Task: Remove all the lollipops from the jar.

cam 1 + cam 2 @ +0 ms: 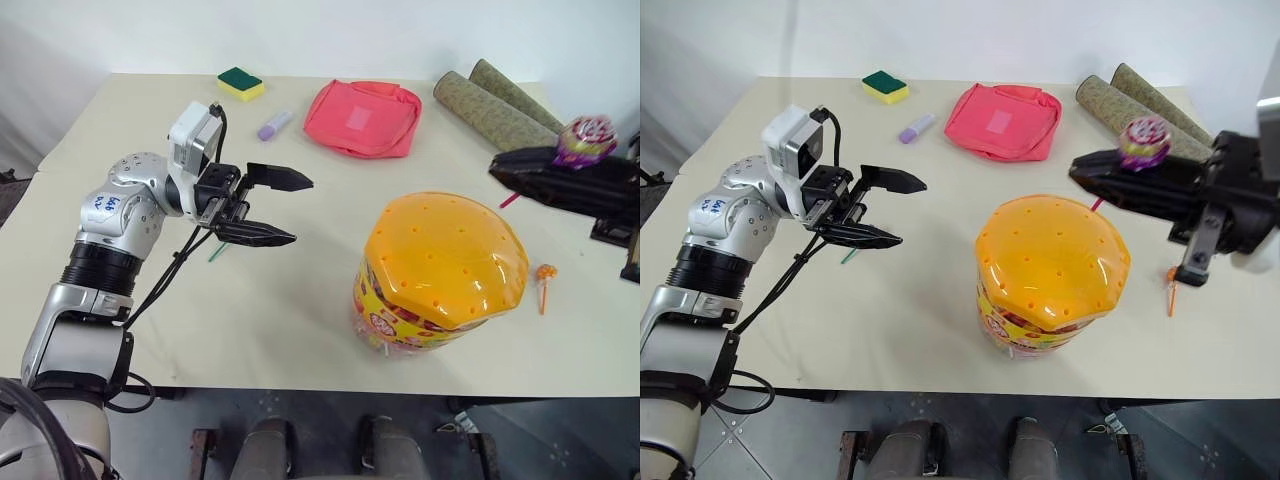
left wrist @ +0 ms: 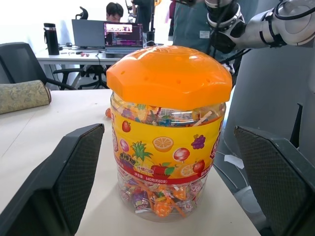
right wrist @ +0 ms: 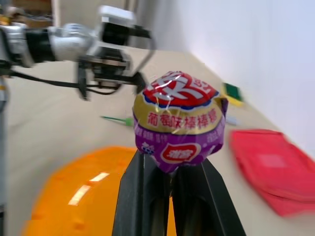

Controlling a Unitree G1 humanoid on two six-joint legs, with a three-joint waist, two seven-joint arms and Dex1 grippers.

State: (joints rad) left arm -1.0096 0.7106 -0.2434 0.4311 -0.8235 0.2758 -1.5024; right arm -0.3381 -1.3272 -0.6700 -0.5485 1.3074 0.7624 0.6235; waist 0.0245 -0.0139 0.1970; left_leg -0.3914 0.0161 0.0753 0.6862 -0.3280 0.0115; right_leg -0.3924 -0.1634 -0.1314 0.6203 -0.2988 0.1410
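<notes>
Above jar (image 1: 440, 270), right tool (image 3: 170, 169) clamped on purple lollipop (image 3: 178, 120), stick showing, left tool (image 1: 285, 208) apart

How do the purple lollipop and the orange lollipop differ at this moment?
The purple lollipop is up off the table, pinched in the right gripper's shut fingers; the orange lollipop lies flat on the table beside the jar, touched by nothing. The purple one's wrapper is purple with red and yellow print; the orange one is plain orange. Both are out of the jar.
</notes>
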